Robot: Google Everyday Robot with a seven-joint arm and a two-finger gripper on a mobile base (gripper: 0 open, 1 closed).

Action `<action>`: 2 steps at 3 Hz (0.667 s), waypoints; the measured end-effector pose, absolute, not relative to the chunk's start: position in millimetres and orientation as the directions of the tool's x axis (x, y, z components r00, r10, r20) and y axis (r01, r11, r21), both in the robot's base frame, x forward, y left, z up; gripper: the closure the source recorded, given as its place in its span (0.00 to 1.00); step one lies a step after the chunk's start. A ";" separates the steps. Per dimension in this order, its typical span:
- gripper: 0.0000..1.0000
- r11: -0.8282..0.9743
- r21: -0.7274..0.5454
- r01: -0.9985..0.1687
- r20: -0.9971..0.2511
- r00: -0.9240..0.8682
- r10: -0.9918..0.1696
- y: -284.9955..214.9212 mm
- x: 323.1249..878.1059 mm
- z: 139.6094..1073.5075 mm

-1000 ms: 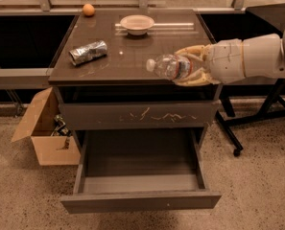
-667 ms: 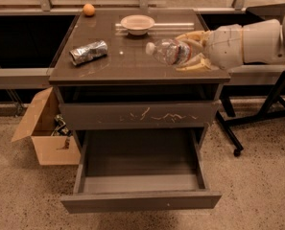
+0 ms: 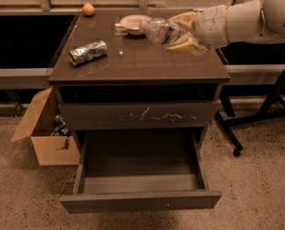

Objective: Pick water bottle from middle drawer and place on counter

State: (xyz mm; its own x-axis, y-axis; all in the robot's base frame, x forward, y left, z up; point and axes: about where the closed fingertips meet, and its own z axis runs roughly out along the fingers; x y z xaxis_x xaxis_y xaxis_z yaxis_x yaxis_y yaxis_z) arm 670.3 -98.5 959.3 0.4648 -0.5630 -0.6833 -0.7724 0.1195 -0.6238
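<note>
My gripper (image 3: 183, 32) is shut on the water bottle (image 3: 160, 31), a clear crinkled bottle with a dark label band, and holds it lying sideways above the right rear part of the counter (image 3: 142, 61). The bottle's cap end points left toward the white bowl. The arm comes in from the right. The middle drawer (image 3: 141, 176) stands pulled open below, its inside bare, with a plain front panel. The drawer front (image 3: 137, 115) above it has pale scratch marks and is closed.
On the counter lie a crumpled silvery foil packet (image 3: 88, 52) at the left, a white bowl (image 3: 134, 22) at the back and an orange ball (image 3: 88, 9) at the back left corner. An open cardboard box (image 3: 45, 131) stands on the floor at the left. A black wheeled stand (image 3: 262, 114) is at the right.
The gripper has carried the bottle up and back, from over the counter's front right edge to above its rear, near the white bowl.
</note>
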 end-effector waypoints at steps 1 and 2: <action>1.00 0.157 -0.592 -0.791 -0.703 0.411 -0.581 -92.8 703.5 957.0; 1.00 0.182 -0.561 -0.807 -0.717 0.365 -0.593 -87.2 730.2 949.7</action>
